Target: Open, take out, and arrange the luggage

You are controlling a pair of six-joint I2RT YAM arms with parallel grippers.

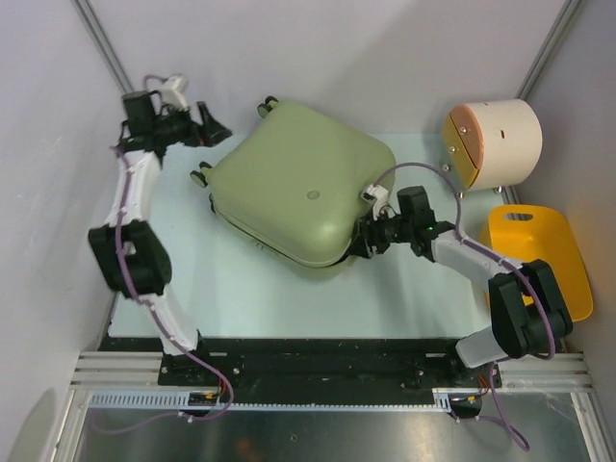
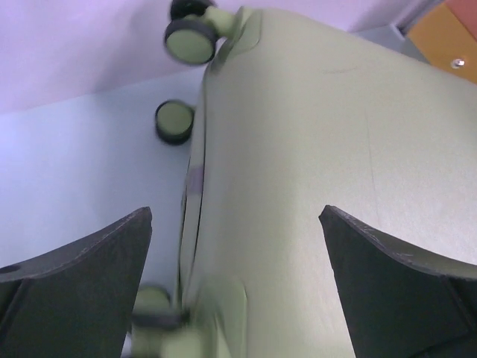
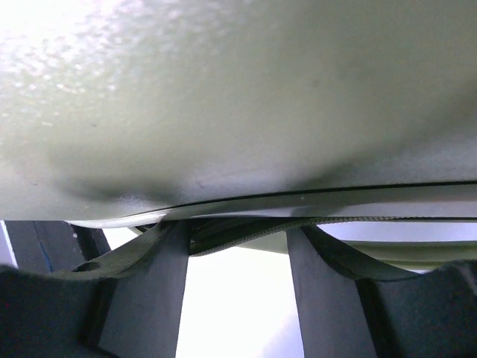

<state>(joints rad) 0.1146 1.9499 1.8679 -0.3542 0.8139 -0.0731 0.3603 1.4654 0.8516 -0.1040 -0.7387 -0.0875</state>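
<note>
The pale sage-green suitcase (image 1: pixel 303 183) lies flat on the table, its wheels (image 1: pixel 200 177) toward the back left. My left gripper (image 1: pixel 214 130) hangs open beside the wheeled end, touching nothing; in the left wrist view (image 2: pixel 235 224) the shell (image 2: pixel 313 149) and several wheels (image 2: pixel 190 37) lie beyond its spread fingers. My right gripper (image 1: pixel 361 241) is at the suitcase's near right edge. In the right wrist view (image 3: pixel 237 239) its jaws are open, with the fingertips (image 3: pixel 168 239) tucked under the lid rim (image 3: pixel 298 200), where a slack zipper strip (image 3: pixel 246 235) shows in the gap.
A cream drum (image 1: pixel 500 142) with an orange face lies at the back right. A yellow basket (image 1: pixel 539 255) stands at the right edge, just beyond my right arm. White walls close in the left, back and right sides.
</note>
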